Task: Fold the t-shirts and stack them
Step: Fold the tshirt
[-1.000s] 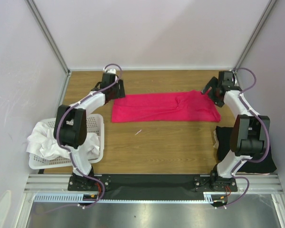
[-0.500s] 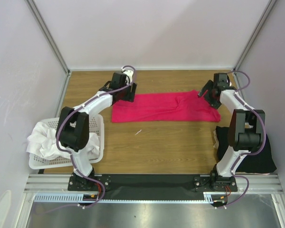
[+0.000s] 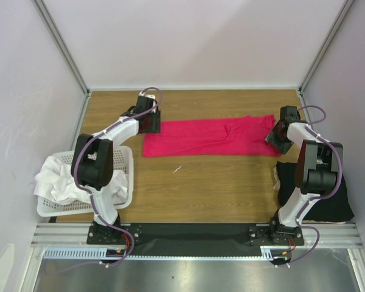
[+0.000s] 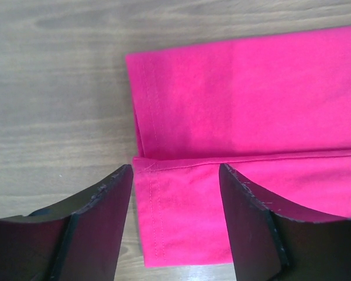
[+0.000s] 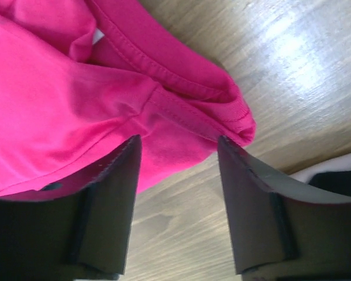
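Crimson-pink t-shirt point(image 3: 210, 137), black t-shirt point(image 3: 337, 210), white basket point(image 3: 128, 167) and white t-shirts point(image 3: 52, 182) show against a brown wood-grain table point(image 3: 219, 188).

Crimson-pink t-shirt point(image 3: 210, 137), flat folded strip, hemmed end inside the left pincer point(image 4: 175, 171), bunched end inside the right pincer point(image 5: 178, 141), black t-shirt point(image 3: 337, 210), perhaps folded, in front of it

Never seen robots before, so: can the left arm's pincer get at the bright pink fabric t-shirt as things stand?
Probably yes. The left pincer hangs open right over the hemmed end of the bright pink fabric t-shirt, with nothing between them.
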Robot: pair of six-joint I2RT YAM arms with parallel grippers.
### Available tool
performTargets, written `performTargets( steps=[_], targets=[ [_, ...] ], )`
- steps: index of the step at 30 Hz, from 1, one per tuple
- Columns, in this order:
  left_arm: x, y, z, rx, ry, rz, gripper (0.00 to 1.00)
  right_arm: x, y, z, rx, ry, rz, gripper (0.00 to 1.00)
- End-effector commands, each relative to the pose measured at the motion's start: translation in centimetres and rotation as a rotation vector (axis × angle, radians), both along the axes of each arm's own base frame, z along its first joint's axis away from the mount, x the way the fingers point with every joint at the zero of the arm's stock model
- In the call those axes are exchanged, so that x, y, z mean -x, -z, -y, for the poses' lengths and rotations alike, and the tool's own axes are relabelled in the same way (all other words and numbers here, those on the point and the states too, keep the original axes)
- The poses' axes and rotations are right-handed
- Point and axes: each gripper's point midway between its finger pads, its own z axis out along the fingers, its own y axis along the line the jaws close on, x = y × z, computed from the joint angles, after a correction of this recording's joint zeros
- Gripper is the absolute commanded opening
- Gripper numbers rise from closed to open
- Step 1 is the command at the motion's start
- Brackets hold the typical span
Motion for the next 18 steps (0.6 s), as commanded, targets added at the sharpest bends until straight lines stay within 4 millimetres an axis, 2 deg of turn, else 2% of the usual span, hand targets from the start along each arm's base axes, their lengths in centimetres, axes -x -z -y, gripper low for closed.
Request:
performTargets(
  steps=[1, 4, 10, 18],
  targets=[
    [0.1, 0.9, -1.1, 0.027, -0.084, -0.018, 0.66, 0.4, -1.1, 1.2, 0.05, 0.002, 0.011, 0.59],
    [0.3, 1.5, -1.3, 0.052, -0.101, -0.023, 0.64, 0.5, -0.9, 1.7, 0.058, 0.009, 0.008, 0.5],
    [0.5, 2.6, -1.5, 0.067, -0.125, -0.043, 0.56, 0.5, -0.6, 2.2, 0.058, 0.017, 0.0, 0.43],
    [0.3, 3.4, -1.7, 0.084, -0.144, -0.04, 0.44, 0.0, -0.7, 2.3, 0.056, 0.02, 0.011, 0.43]
  ],
)
